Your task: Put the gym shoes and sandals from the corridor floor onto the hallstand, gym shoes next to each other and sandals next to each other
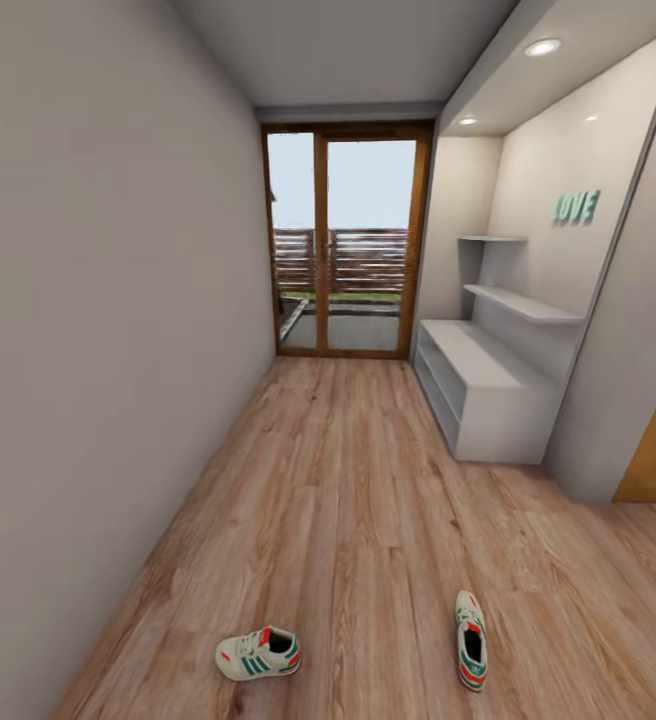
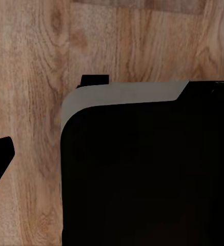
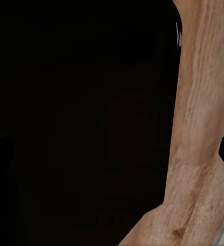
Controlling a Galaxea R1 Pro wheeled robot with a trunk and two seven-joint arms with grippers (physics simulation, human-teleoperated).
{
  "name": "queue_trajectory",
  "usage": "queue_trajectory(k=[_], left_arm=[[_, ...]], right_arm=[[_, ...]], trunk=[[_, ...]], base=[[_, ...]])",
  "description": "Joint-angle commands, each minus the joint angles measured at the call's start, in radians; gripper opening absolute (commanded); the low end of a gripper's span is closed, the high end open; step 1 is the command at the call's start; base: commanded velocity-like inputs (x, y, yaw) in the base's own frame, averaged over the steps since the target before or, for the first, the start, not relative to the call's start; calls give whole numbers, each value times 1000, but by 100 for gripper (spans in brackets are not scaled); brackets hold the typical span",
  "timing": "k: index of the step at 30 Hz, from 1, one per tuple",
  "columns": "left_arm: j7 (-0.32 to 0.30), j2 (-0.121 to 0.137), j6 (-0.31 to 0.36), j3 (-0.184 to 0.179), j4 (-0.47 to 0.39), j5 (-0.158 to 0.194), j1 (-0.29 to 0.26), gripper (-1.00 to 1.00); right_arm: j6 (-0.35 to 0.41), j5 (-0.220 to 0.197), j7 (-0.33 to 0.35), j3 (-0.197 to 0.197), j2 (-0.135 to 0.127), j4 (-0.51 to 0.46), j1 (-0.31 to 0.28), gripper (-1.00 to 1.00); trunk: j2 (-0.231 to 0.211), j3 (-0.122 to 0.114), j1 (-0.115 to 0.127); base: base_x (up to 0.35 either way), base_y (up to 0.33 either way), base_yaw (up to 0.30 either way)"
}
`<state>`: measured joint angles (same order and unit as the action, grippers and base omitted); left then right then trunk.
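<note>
Gym shoes lay well apart on the corridor floor point(image 1: 368, 500): the left gym shoe point(image 1: 258, 653) upright, the right gym shoe point(image 1: 471, 640) upright, toe toward the robot. The hallstand point(image 1: 483, 385) stood farther along the right wall, shelves bare. Neither claw's opening or load could be determined from the wrist views. Recommended procedure: approach one shoe, lower the trunk, and grip across its collar.

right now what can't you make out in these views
- Sandals: I cannot locate them; the head view has two gym shoes on the floor.
- Lower shelves of the hallstand: seen edge-on in the head view, so contents unclear.
- Gripper states: a dark body blocks much of both wrist views, so open or shut cannot be told.
</note>
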<state>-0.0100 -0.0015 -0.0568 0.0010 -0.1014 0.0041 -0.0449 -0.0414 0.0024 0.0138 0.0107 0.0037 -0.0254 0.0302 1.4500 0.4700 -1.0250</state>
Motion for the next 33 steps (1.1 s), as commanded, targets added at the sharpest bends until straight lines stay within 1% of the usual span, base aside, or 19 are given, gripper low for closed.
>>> queue_trajectory(k=[1,6,14,33], left_arm=[[0,0,0,0,0,0,0,100],[1,0,0,-1,0,-1,0,100],[-1,0,0,-1,-1,0,0,100],[-1,0,0,-1,-1,1,0,100]], right_arm=[[0,0,0,0,0,0,0,100],[0,0,0,0,0,-1,0,100],[0,1,0,0,1,-1,0,100],[0,1,0,2,1,1,0,100]], trunk=[[0,0,0],[0,0,0],[0,0,0],[0,0,0]], base=[[214,-264,0],[164,-233,0],[57,-73,0],[234,-224,0]])
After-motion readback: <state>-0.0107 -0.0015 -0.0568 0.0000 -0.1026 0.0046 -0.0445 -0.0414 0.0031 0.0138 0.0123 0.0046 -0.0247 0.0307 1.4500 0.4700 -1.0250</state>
